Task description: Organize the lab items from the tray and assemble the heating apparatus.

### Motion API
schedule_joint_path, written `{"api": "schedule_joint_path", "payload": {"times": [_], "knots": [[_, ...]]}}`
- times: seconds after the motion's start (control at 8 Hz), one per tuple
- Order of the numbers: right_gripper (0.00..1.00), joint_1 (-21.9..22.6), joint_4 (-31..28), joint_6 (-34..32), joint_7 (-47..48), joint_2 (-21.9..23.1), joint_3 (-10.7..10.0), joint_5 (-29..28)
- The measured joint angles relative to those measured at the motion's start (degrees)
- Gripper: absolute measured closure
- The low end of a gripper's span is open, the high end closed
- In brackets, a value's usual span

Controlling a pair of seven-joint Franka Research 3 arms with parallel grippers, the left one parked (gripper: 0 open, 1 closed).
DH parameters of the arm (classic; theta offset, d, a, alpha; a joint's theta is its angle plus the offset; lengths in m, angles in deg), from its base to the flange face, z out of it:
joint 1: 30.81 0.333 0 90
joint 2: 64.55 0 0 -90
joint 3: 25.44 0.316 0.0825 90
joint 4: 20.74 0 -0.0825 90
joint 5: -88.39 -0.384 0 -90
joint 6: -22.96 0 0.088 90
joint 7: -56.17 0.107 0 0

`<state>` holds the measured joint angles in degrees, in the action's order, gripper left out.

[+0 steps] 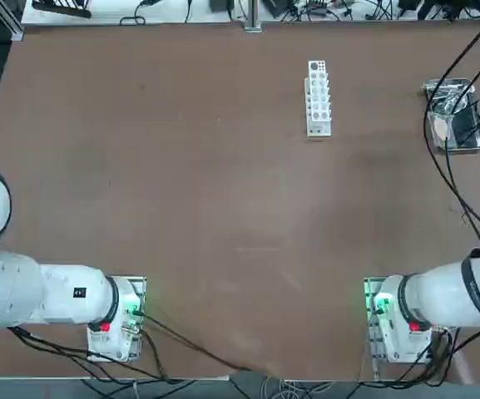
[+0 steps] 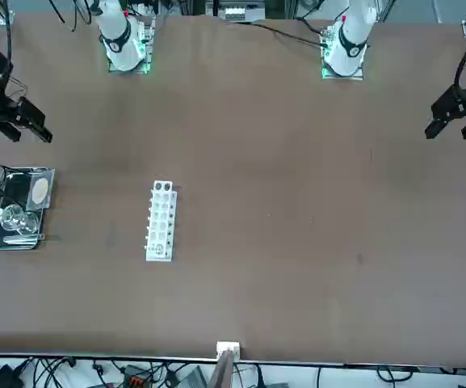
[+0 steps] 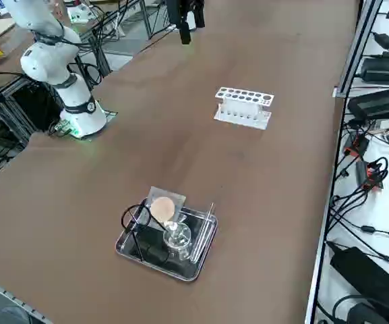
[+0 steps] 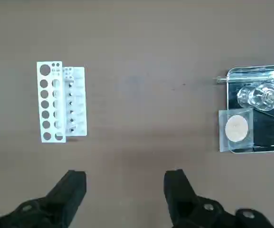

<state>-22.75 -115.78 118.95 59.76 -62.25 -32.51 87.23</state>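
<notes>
Black right gripper (image 4: pixel 125 190): jaws spread wide with only bare table between the fingers (image 4: pixel 72 187), nothing held; it hangs above the brown table (image 1: pixel 181 208), pointing down, well apart from every item.
Front view: the right gripper (image 2: pixel 27 121) shows at the table's edge, above and short of the tray.
White tube rack (image 4: pixel 61 102): many-holed, standing alone on the table, well apart from the tray.
Metal tray (image 4: pixel 236 73): shiny, rectangular, raised rim, near the table's edge on the robot's right side.
Glass burner bottle (image 4: pixel 260 95): clear, inside the tray, just beside the mesh pad.
Mesh pad (image 4: pixel 236 128): grey square with round tan centre, lying at one end of the tray and overlapping its rim.
Wire ring tripod (image 3: pixel 137 226): thin, black, in the tray, one ring reaching past the rim.
Heating apparatus: not assembled; all three parts sit in the tray.
</notes>
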Motion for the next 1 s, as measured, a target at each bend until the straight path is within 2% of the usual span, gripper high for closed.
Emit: {"api": "schedule_joint_path", "payload": {"times": [0.75,1.0], "knots": [[0.00,1.7,0.7,0.1,-0.6,-0.4,-0.1,1.4],[0.00,1.2,0.7,1.0,-5.5,-1.5,-0.7,3.4]]}}
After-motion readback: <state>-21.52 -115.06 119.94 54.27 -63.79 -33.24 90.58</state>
